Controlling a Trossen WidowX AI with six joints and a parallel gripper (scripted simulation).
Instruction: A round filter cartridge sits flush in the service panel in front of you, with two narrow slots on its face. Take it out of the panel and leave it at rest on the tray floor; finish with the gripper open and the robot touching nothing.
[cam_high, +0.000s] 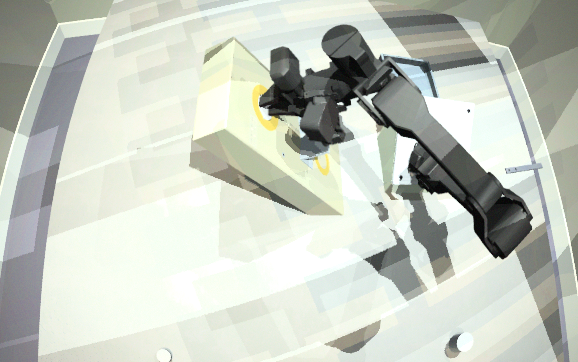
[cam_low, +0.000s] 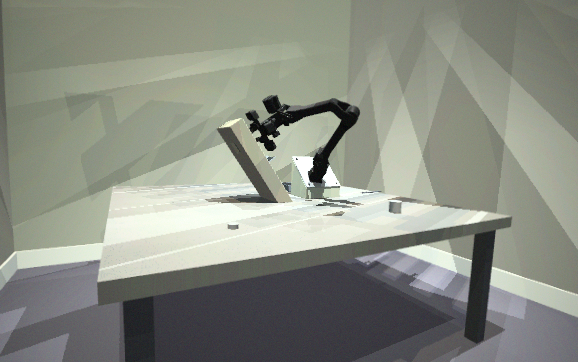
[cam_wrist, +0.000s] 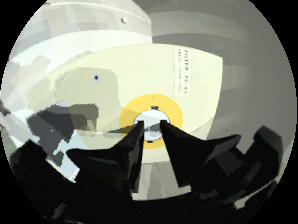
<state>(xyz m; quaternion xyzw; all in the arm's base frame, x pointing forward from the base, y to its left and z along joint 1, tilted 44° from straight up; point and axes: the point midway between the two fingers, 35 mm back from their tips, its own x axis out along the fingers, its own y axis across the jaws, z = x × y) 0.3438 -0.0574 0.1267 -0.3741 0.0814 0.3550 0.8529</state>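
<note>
The pale tilted service panel (cam_high: 250, 135) leans on the table, also in the exterior view (cam_low: 252, 160). A yellow ring (cam_wrist: 154, 125) on its face surrounds the round pale cartridge (cam_wrist: 154, 121), which sits flush in the panel. My gripper (cam_wrist: 152, 123) points straight at the cartridge. The two dark fingers stand a narrow gap apart, with their tips at its face on either side of its middle. The slots are visible above and below the fingertips. In the overhead view the gripper (cam_high: 270, 102) covers most of the ring (cam_high: 262, 107).
A second yellow ring (cam_high: 323, 164) sits lower on the panel, half hidden by the wrist. The arm's white base block (cam_high: 430, 145) stands right of the panel. Two small cylinders (cam_high: 460, 342) (cam_high: 163, 355) stand near the front edge. A translucent rim (cam_high: 525, 125) bounds the tray.
</note>
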